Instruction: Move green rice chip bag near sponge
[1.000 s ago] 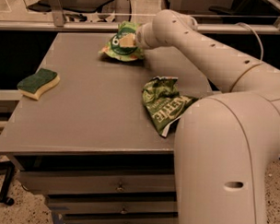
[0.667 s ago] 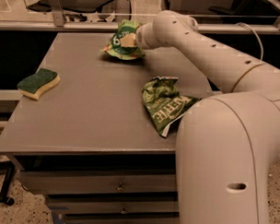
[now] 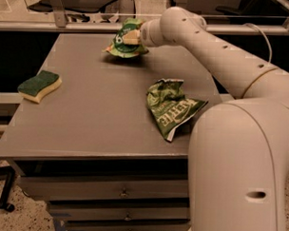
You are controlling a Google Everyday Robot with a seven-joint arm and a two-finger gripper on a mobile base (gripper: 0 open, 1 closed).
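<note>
Tool: my tool (image 3: 131, 37) is in the upper middle of the frame, clamped onto the green rice chip bag (image 3: 120, 46).
Change: the bag sits slightly higher than a second ago, and its lower edge seems to be lifting off the bench (image 3: 96, 120).
Sponge: the sponge (image 3: 39, 85) is at the left edge, well apart from the bag.
Other bag: the darker crumpled bag (image 3: 171, 109) at centre right has not moved.
Meaning: I judge the grasp made, with the carry leftward toward the sponge still ahead.

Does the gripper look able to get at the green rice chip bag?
Probably yes: the gripper is right at the green rice chip bag at the far edge of the table, nothing between them.
</note>
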